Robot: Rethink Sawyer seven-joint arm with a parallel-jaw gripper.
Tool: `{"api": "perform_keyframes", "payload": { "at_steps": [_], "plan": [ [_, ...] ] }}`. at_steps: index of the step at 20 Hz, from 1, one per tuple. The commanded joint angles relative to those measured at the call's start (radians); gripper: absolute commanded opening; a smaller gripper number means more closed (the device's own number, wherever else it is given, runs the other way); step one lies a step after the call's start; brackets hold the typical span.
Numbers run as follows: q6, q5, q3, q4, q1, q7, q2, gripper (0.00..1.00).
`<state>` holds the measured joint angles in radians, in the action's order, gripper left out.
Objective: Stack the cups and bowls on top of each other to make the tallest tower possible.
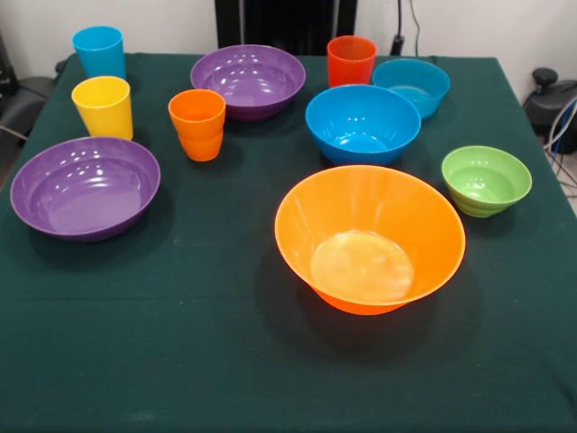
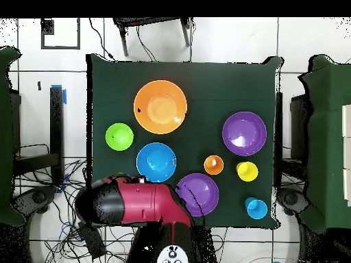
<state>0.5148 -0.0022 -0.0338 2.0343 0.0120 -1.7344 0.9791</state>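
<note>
All bowls and cups stand upright and apart on the dark green table (image 1: 180, 343). The large orange bowl (image 1: 370, 236) (image 2: 160, 106) is nearest the camera in the front view. One purple bowl (image 1: 86, 185) (image 2: 244, 133) is at the left, the other (image 1: 248, 79) (image 2: 197, 194) at the far side. The deep blue bowl (image 1: 362, 122) (image 2: 156, 161), translucent light blue bowl (image 1: 412, 86) and green bowl (image 1: 486, 179) (image 2: 118, 136) are at the right. The light blue cup (image 1: 99, 51), yellow cup (image 1: 103, 106), orange cup (image 1: 197, 124) and red-orange cup (image 1: 351, 60) stand around them. The red and black arm (image 2: 137, 202) is drawn back over the table's edge by the base. The gripper does not show.
The robot's dark pedestal (image 1: 284, 23) stands at the table's far side. In the overhead view the arm hides the red-orange cup and the translucent bowl. Green-covered tables (image 2: 329, 137) flank the table, and cables (image 2: 75, 226) lie on the floor by the base.
</note>
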Motion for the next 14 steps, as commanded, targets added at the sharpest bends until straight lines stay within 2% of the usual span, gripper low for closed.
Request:
{"api": "perform_keyframes", "payload": {
  "at_steps": [1, 5, 6, 7, 11, 14],
  "plan": [
    [-0.059, -0.031, 0.041, -0.144, 0.004, -0.129, -0.18, 1.0],
    [-0.116, -0.021, 0.053, -0.1, 0.003, -0.135, -0.181, 1.0],
    [-0.124, -0.024, 0.047, -0.067, 0.009, -0.139, -0.149, 1.0],
    [-0.132, -0.029, 0.038, -0.066, 0.018, -0.146, -0.153, 1.0],
    [-0.195, -0.024, 0.033, -0.083, 0.032, -0.167, -0.244, 1.0],
    [-0.216, -0.021, 0.012, -0.141, 0.052, -0.173, -0.328, 1.0]
  ]
}}
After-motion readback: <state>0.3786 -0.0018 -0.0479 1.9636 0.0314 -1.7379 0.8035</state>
